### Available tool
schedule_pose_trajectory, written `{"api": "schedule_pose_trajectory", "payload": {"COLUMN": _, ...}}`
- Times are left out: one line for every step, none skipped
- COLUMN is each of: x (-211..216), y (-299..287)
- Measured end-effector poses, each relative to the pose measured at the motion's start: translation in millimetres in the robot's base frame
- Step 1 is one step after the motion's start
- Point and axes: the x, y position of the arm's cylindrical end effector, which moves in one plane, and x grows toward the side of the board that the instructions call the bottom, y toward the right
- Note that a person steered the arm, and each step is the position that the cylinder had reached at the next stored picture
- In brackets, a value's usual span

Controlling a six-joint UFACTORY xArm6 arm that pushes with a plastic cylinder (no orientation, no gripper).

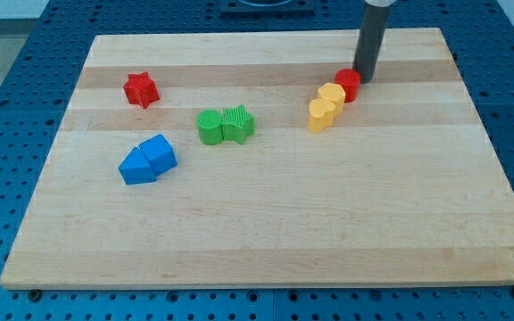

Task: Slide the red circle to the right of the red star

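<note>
The board (266, 223) is pale wood, banded grain, smooth with a soft sheen. The blocks look like matt plastic: red star (140, 89), red circle (348, 84), two yellow (327, 105), two green (225, 125) finely ribbed on top, two blue (147, 160). The rod (372, 40) is dark, matt, smooth. Around the board, blue perforated table (25, 80), dull finish

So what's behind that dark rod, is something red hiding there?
No: the red circle sits just left of my tip, touching a yellow block. Its right edge overlaps the rod, so contact there is hidden.
</note>
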Motion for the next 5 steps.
{"api": "schedule_pose_trajectory", "payload": {"x": 1.7, "y": -3.5}}
{"api": "schedule_pose_trajectory", "payload": {"x": 10.1, "y": 30.1}}
{"api": "schedule_pose_trajectory", "payload": {"x": 29.1, "y": 37.5}}
{"api": "schedule_pose_trajectory", "payload": {"x": 31.4, "y": 18.6}}
{"api": "schedule_pose_trajectory", "payload": {"x": 31.4, "y": -7.8}}
